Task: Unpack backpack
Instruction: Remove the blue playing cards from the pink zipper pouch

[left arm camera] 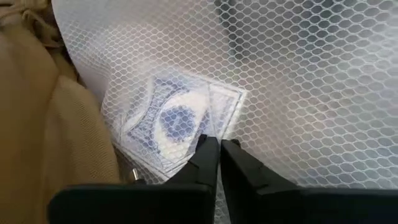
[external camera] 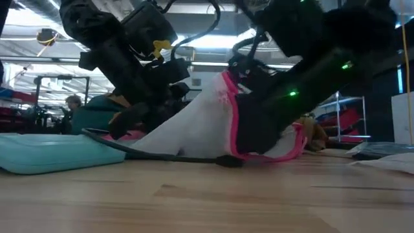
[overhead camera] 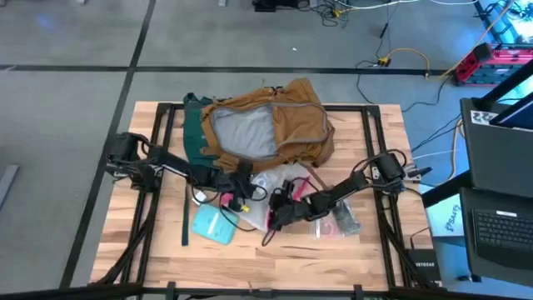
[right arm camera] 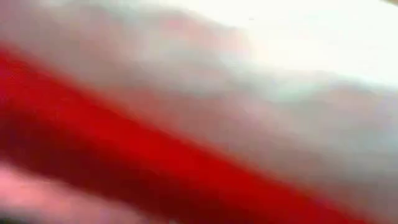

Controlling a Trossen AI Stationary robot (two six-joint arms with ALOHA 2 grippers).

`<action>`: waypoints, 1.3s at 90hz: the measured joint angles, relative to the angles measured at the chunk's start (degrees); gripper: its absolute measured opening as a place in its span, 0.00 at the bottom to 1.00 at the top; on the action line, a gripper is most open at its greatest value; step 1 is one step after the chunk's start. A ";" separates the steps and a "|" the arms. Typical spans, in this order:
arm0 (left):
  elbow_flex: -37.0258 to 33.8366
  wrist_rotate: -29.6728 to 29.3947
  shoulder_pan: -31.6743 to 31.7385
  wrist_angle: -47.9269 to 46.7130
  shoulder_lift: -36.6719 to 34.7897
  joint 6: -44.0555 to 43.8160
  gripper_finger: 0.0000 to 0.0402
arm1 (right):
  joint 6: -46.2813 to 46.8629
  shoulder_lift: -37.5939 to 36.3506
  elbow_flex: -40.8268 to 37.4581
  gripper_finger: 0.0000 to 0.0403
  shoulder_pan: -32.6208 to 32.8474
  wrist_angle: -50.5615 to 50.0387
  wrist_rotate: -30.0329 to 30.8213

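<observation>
**Backpack open at the far side, both arms busy with a mesh pouch**

The backpack [overhead camera: 271,125] lies at the far middle of the table [overhead camera: 366,250], its mouth open so that the grey lining shows, with the dark green back panel and straps on its left. It looks soft and slumped, so I judge it will fold and sag when lifted; a strap or the stiffer rim of the opening seems the best place to hold it.

Just in front of it lies a clear pouch with pink edge [external camera: 220,123]. The left gripper [left arm camera: 219,152] has its fingers pressed together on the white mesh of this pouch. The right gripper [overhead camera: 279,212] is at the pouch too; whether it is open, I cannot tell. A light blue flat case [overhead camera: 213,223] rests nearby.
</observation>
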 joint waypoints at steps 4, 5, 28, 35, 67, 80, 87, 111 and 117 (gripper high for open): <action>0.00 0.85 -0.31 0.06 0.00 0.69 0.00 | -0.03 -0.67 -0.02 0.45 0.99 -2.10 1.14; 0.00 1.12 -0.37 0.13 0.00 0.75 0.00 | -0.07 -0.83 -0.02 0.45 1.26 -2.59 1.48; -0.20 13.66 -3.51 1.25 0.24 2.88 0.00 | 4.66 -2.77 -0.24 0.45 5.97 -9.01 6.66; -0.24 14.36 -5.11 2.48 0.26 3.90 0.00 | 6.96 -2.79 -0.24 0.45 6.33 -9.81 6.85; -0.36 2.29 -8.70 1.48 -4.98 2.86 0.00 | 10.42 -2.79 -0.24 0.45 6.17 -10.27 6.33; -0.37 -2.38 -9.39 -1.12 -8.28 3.66 0.00 | 10.95 -2.79 -0.24 0.45 6.15 -10.19 6.10; -0.31 -4.35 -8.73 -2.56 -9.52 3.87 0.00 | 11.07 -2.79 -0.24 0.45 6.13 -10.01 5.89; -0.28 -5.74 0.75 -5.35 -8.88 3.89 0.00 | 12.12 -2.79 -0.26 0.45 6.11 -9.98 5.78; -0.28 -3.85 3.17 -5.20 -8.23 3.90 0.00 | 12.12 -2.79 -0.28 0.45 6.11 -9.94 5.78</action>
